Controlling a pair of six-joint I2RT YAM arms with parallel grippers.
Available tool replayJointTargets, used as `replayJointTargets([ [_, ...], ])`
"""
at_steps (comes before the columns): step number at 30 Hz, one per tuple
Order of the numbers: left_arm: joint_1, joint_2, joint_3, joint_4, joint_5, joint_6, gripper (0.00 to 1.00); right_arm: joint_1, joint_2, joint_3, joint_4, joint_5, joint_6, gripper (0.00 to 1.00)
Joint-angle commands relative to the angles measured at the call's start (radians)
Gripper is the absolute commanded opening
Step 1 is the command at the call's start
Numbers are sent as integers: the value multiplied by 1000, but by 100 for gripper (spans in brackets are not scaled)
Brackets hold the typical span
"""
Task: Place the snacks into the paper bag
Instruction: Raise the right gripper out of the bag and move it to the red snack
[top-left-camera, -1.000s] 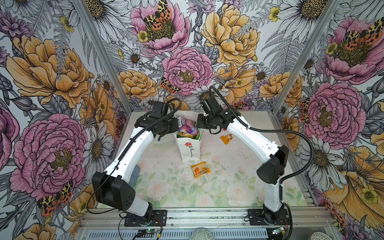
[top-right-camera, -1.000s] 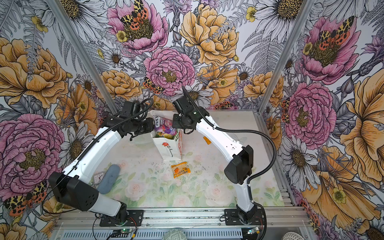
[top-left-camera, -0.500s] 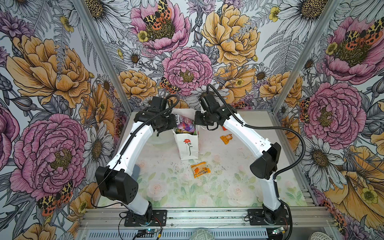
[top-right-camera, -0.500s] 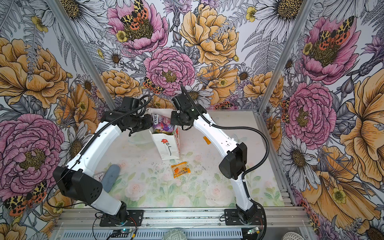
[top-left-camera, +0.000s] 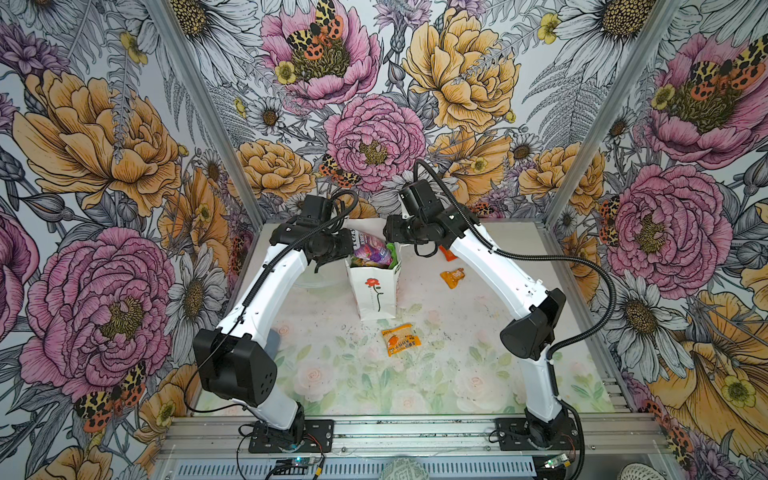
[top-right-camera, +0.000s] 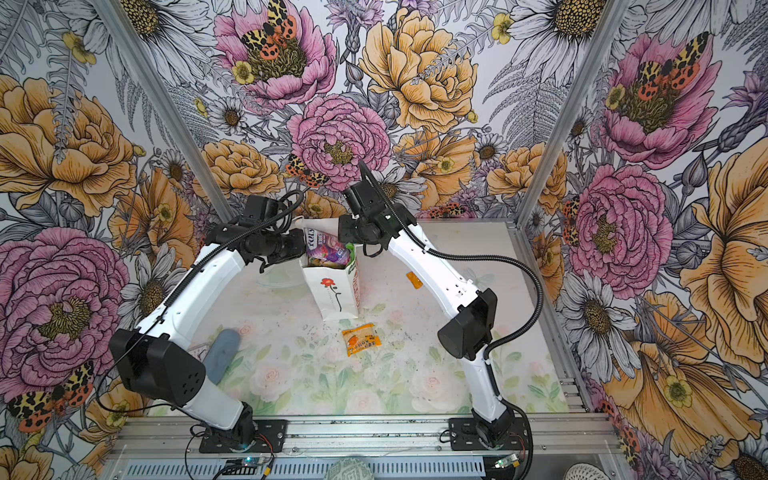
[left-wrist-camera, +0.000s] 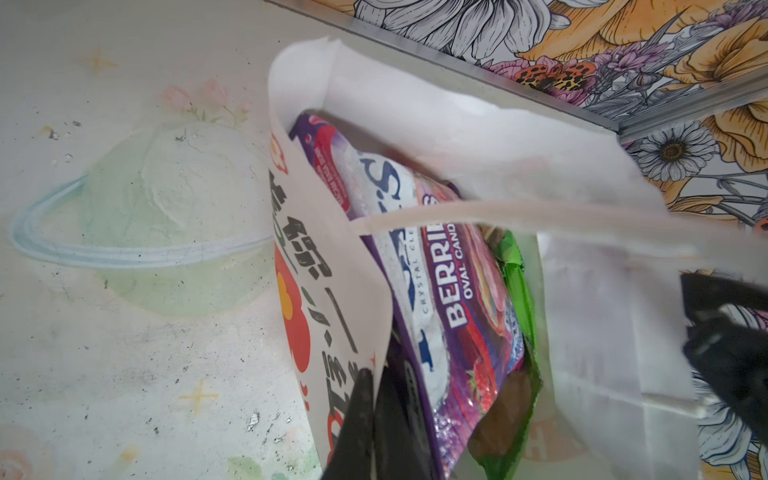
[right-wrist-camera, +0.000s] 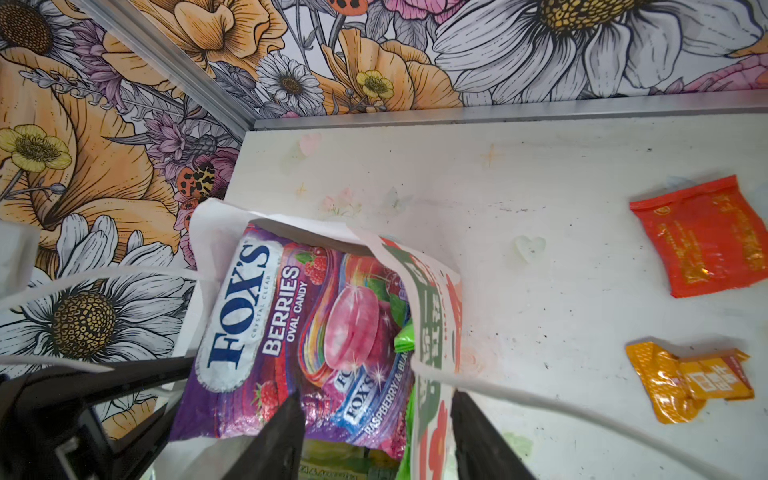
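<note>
The white paper bag (top-left-camera: 376, 291) (top-right-camera: 334, 291) with a red rose stands upright at the back middle of the table. A purple candy pouch (right-wrist-camera: 291, 324) (left-wrist-camera: 449, 299) and a green packet (left-wrist-camera: 519, 291) sit inside it. My left gripper (left-wrist-camera: 374, 374) is shut on the bag's left wall at the rim. My right gripper (right-wrist-camera: 376, 399) is open and straddles the bag's right wall, one finger over the purple pouch. On the table lie an orange fruit packet (top-left-camera: 400, 340) in front of the bag, and a small orange packet (right-wrist-camera: 685, 380) and a red packet (right-wrist-camera: 702, 237) to its right.
A pale green ringed planet is printed on the table top left of the bag. A grey oblong object (top-right-camera: 222, 353) rests by the left arm's base. The back wall rail (right-wrist-camera: 498, 112) runs close behind the bag. The bag's white cord handles (left-wrist-camera: 540, 212) hang across its mouth.
My right gripper's jaws have opened at the bag's right rim. The left gripper keeps its hold on the bag's wall. Both arms shifted slightly.
</note>
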Motion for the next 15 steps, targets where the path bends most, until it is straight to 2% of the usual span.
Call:
replayJointTargets([
  [1,13,-41,-34,63,35,12,1,26,-76,27,-41,28,-31,61],
  [4,12,-56,-53,92,70,6,1,43,-101,27,-44,-15,-23,62],
  [9,14,-90,-81,127,82,2,1,82,-130,29,-43,4,-26,62],
  [15,13,-111,-104,159,95,-5,1,92,-159,36,-43,-39,-41,62],
])
